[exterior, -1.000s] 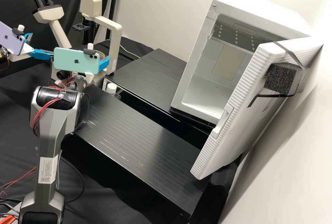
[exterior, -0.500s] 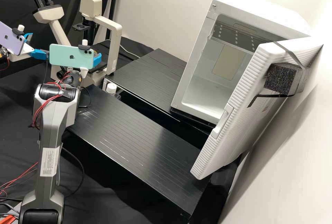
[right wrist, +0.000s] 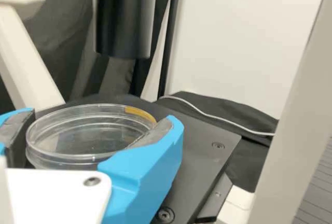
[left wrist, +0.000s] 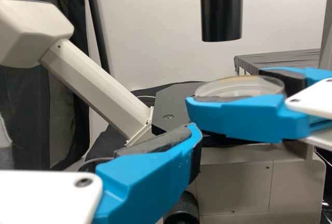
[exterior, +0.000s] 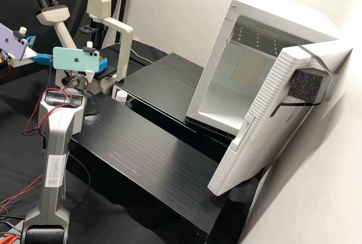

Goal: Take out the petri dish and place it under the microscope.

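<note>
In the high view my right gripper [exterior: 102, 65] is partly behind a phone at the microscope [exterior: 123, 36]. The right wrist view has the right gripper [right wrist: 96, 130] shut on the clear round petri dish [right wrist: 78, 141], held level at the black stage [right wrist: 199, 143], below a black tube [right wrist: 124, 16]. Whether the dish touches the stage I cannot tell. The petri dish [left wrist: 244, 85] also appears in the left wrist view between the right gripper's fingers. My left gripper [exterior: 43, 49] stands open at the high view's far left; in its wrist view one finger of the left gripper [left wrist: 161, 164] shows, apart from the dish.
A white cabinet [exterior: 205, 74] stands at the right with its thick door [exterior: 260, 115] open. Black platforms [exterior: 151, 142] lie in front of it, beside the microscope. A white-capped bottle [exterior: 121, 96] stands between them. The microscope's pale upright [right wrist: 290, 110] rises close to the right gripper.
The right arm has shifted left in the high view, and its gripper has moved slightly farther back, with the phone uncovering more of the microscope's base. The left arm has stayed still.
</note>
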